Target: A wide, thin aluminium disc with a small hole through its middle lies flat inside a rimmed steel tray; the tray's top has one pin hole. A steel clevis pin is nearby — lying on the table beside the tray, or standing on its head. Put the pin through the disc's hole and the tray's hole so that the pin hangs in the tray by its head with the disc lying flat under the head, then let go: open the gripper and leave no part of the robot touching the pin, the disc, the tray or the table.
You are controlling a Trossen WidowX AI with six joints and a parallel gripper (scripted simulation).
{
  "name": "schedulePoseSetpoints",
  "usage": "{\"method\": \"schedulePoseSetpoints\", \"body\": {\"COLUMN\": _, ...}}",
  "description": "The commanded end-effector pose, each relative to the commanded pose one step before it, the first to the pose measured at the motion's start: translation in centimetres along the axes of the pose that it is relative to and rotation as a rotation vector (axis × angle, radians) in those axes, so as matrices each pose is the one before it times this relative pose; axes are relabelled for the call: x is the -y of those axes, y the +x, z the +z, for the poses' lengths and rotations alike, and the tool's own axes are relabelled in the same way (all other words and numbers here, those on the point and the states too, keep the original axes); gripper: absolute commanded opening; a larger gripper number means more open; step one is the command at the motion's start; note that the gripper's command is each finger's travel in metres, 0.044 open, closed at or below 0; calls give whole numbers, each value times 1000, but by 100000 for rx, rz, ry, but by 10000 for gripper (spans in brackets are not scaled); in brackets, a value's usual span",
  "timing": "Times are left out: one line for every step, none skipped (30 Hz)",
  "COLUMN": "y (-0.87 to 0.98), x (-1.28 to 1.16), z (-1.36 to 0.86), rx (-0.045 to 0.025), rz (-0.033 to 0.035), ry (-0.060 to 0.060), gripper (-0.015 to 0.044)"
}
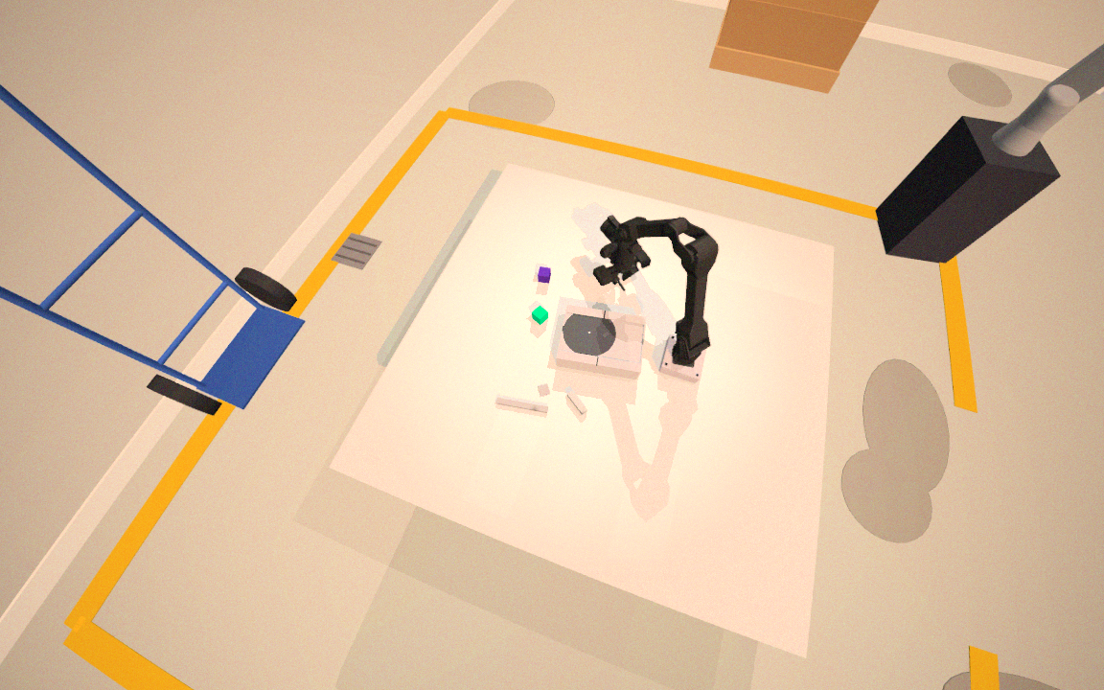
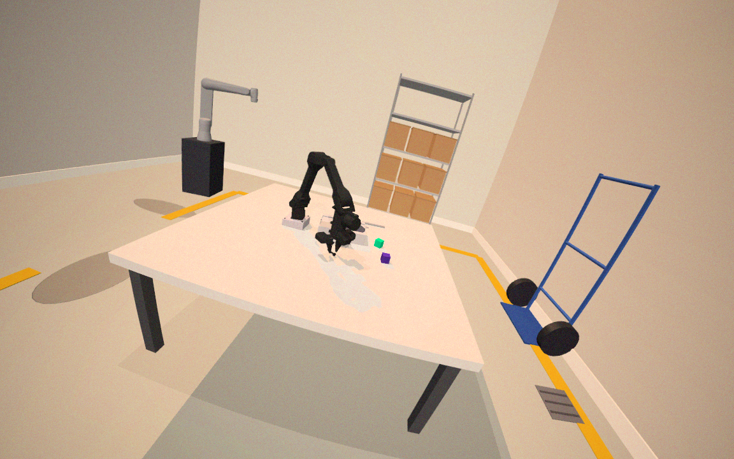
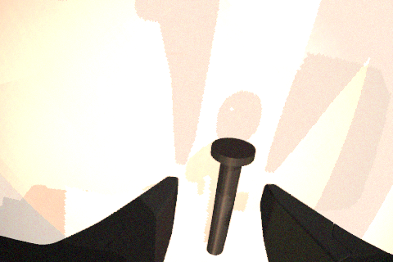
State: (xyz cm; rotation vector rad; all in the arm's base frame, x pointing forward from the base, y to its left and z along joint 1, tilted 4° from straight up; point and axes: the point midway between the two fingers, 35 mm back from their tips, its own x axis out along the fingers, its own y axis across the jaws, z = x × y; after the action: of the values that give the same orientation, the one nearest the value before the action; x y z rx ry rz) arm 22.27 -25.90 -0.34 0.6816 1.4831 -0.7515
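Steel clevis pin [image 1: 622, 286] [image 3: 223, 202] between spread black fingertips [image 1: 610, 279] [image 2: 331, 251]
Claw gapes, gripping nothing; closing off-centre could knock the pin and make it roll.

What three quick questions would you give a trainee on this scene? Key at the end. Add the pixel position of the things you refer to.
1. True or false: the clevis pin [image 3: 223, 209] is already through the hole in the disc [image 1: 587, 333].
2. Multiple choice: how does the gripper [image 1: 609, 282] [image 2: 332, 253] [image 3: 221, 191] stand?
a) closed on the pin
b) open, fingers on either side of the shank
c) closed on nothing
3. Fill in: of the two small cubes on the table [image 1: 736, 480] [image 2: 278, 291], the one nearer the tray [image 1: 599, 364] is ____.

Key: 1 false; 2 b; 3 green
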Motion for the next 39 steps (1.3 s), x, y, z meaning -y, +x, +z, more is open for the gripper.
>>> {"method": "schedulePoseSetpoints", "body": {"y": 602, "x": 159, "z": -83, "rx": -180, "rz": -434, "ry": -588, "gripper": 160}}
{"method": "schedulePoseSetpoints", "body": {"y": 149, "x": 26, "z": -8, "rx": -1, "rz": -3, "ry": 0, "gripper": 160}}
{"method": "schedulePoseSetpoints", "body": {"y": 117, "x": 20, "z": -7, "rx": -1, "rz": -2, "ry": 0, "gripper": 160}}
{"method": "schedulePoseSetpoints", "body": {"y": 71, "x": 12, "z": -4, "rx": -1, "rz": -1, "ry": 0, "gripper": 160}}
{"method": "schedulePoseSetpoints", "body": {"y": 24, "x": 4, "z": -2, "rx": 0, "rz": 0, "ry": 0, "gripper": 160}}
{"method": "schedulePoseSetpoints", "body": {"y": 0, "x": 0, "z": 0, "rx": 0, "rz": 0, "ry": 0, "gripper": 160}}
{"method": "schedulePoseSetpoints", "body": {"y": 0, "x": 0, "z": 0, "rx": 0, "rz": 0, "ry": 0, "gripper": 160}}
{"method": "schedulePoseSetpoints", "body": {"y": 0, "x": 0, "z": 0, "rx": 0, "rz": 0, "ry": 0, "gripper": 160}}
{"method": "schedulePoseSetpoints", "body": {"y": 0, "x": 0, "z": 0, "rx": 0, "rz": 0, "ry": 0, "gripper": 160}}
{"method": "schedulePoseSetpoints", "body": {"y": 0, "x": 0, "z": 0, "rx": 0, "rz": 0, "ry": 0, "gripper": 160}}
{"method": "schedulePoseSetpoints", "body": {"y": 0, "x": 0, "z": 0, "rx": 0, "rz": 0, "ry": 0, "gripper": 160}}
{"method": "schedulePoseSetpoints", "body": {"y": 0, "x": 0, "z": 0, "rx": 0, "rz": 0, "ry": 0, "gripper": 160}}
{"method": "schedulePoseSetpoints", "body": {"y": 0, "x": 0, "z": 0, "rx": 0, "rz": 0, "ry": 0, "gripper": 160}}
{"method": "schedulePoseSetpoints", "body": {"y": 0, "x": 0, "z": 0, "rx": 0, "rz": 0, "ry": 0, "gripper": 160}}
{"method": "schedulePoseSetpoints", "body": {"y": 0, "x": 0, "z": 0, "rx": 0, "rz": 0, "ry": 0, "gripper": 160}}
{"method": "schedulePoseSetpoints", "body": {"y": 0, "x": 0, "z": 0, "rx": 0, "rz": 0, "ry": 0, "gripper": 134}}
{"method": "schedulePoseSetpoints", "body": {"y": 0, "x": 0, "z": 0, "rx": 0, "rz": 0, "ry": 0, "gripper": 107}}
{"method": "schedulePoseSetpoints", "body": {"y": 0, "x": 0, "z": 0, "rx": 0, "rz": 0, "ry": 0, "gripper": 81}}
{"method": "schedulePoseSetpoints", "body": {"y": 0, "x": 0, "z": 0, "rx": 0, "rz": 0, "ry": 0, "gripper": 55}}
{"method": "schedulePoseSetpoints", "body": {"y": 0, "x": 0, "z": 0, "rx": 0, "rz": 0, "ry": 0, "gripper": 29}}
{"method": "schedulePoseSetpoints", "body": {"y": 0, "x": 0, "z": 0, "rx": 0, "rz": 0, "ry": 0, "gripper": 22}}
{"method": "schedulePoseSetpoints", "body": {"y": 0, "x": 0, "z": 0, "rx": 0, "rz": 0, "ry": 0, "gripper": 15}}
{"method": "schedulePoseSetpoints", "body": {"y": 0, "x": 0, "z": 0, "rx": 0, "rz": 0, "ry": 0, "gripper": 9}}
{"method": "schedulePoseSetpoints", "body": {"y": 0, "x": 0, "z": 0, "rx": 0, "rz": 0, "ry": 0, "gripper": 2}}
{"method": "schedulePoseSetpoints", "body": {"y": 0, "x": 0, "z": 0, "rx": 0, "rz": 0, "ry": 0, "gripper": 0}}
{"method": "schedulePoseSetpoints", "body": {"y": 0, "x": 0, "z": 0, "rx": 0, "rz": 0, "ry": 0, "gripper": 0}}
{"method": "schedulePoseSetpoints", "body": {"y": 0, "x": 0, "z": 0, "rx": 0, "rz": 0, "ry": 0, "gripper": 0}}
{"method": "schedulePoseSetpoints", "body": {"y": 0, "x": 0, "z": 0, "rx": 0, "rz": 0, "ry": 0, "gripper": 0}}
{"method": "schedulePoseSetpoints", "body": {"y": 0, "x": 0, "z": 0, "rx": 0, "rz": 0, "ry": 0, "gripper": 0}}
{"method": "schedulePoseSetpoints", "body": {"y": 0, "x": 0, "z": 0, "rx": 0, "rz": 0, "ry": 0, "gripper": 0}}
{"method": "schedulePoseSetpoints", "body": {"y": 0, "x": 0, "z": 0, "rx": 0, "rz": 0, "ry": 0, "gripper": 0}}
{"method": "schedulePoseSetpoints", "body": {"y": 0, "x": 0, "z": 0, "rx": 0, "rz": 0, "ry": 0, "gripper": 0}}
{"method": "schedulePoseSetpoints", "body": {"y": -97, "x": 0, "z": 7, "rx": 26, "rz": -3, "ry": 74, "gripper": 0}}
{"method": "schedulePoseSetpoints", "body": {"y": -244, "x": 0, "z": 11, "rx": 33, "rz": -3, "ry": 92, "gripper": 0}}
{"method": "schedulePoseSetpoints", "body": {"y": -313, "x": 0, "z": 13, "rx": 27, "rz": -2, "ry": 73, "gripper": 0}}
{"method": "schedulePoseSetpoints", "body": {"y": -415, "x": 0, "z": 13, "rx": 35, "rz": -2, "ry": 96, "gripper": 0}}
{"method": "schedulePoseSetpoints", "body": {"y": -534, "x": 1, "z": 8, "rx": 44, "rz": -3, "ry": 123, "gripper": 0}}
{"method": "schedulePoseSetpoints", "body": {"y": -430, "x": 1, "z": 0, "rx": 35, "rz": -2, "ry": 99, "gripper": 0}}
{"method": "schedulePoseSetpoints", "body": {"y": -147, "x": 1, "z": -2, "rx": 12, "rz": -1, "ry": 34, "gripper": 0}}
